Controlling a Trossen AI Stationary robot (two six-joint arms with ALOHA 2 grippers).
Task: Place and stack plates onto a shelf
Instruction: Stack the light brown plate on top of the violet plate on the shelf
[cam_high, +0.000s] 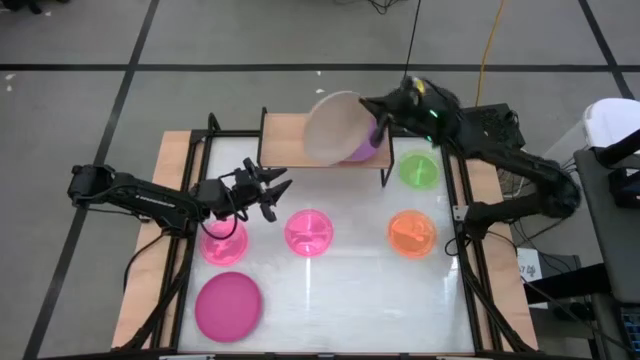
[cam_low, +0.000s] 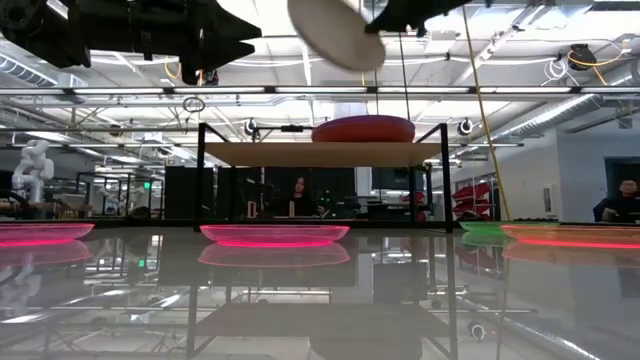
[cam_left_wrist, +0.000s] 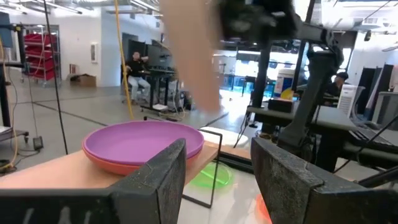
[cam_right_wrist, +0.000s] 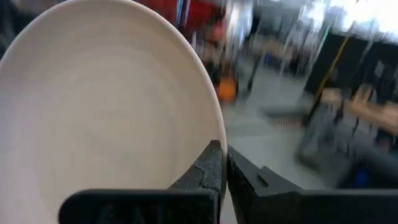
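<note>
My right gripper (cam_high: 376, 125) is shut on a large beige plate (cam_high: 335, 127) and holds it tilted above the shelf (cam_high: 285, 140), a light-wood board on black legs. A purple plate (cam_left_wrist: 143, 140) rests flat on a red plate (cam_left_wrist: 109, 165) on the shelf's right half. In the low view the beige plate (cam_low: 335, 35) hangs high over that stack (cam_low: 363, 128). My left gripper (cam_high: 268, 190) is open, hovering just in front of the shelf's left half and above the table. Its fingers (cam_left_wrist: 155, 180) frame the stack in the left wrist view. My right gripper pinches the beige plate's rim (cam_right_wrist: 208, 134) between its two fingers, at the plate's right-hand edge. The fingers (cam_right_wrist: 205, 168) come from the table's right side. The plate is lifted clear, steeply tilted, above the purple plate.
Two pink divided plates (cam_high: 225, 242) (cam_high: 308, 232), an orange one (cam_high: 411, 233) and a green one (cam_high: 418, 168) lie on the white table. A magenta flat plate (cam_high: 228, 305) lies near the front left. People show in the room beyond.
</note>
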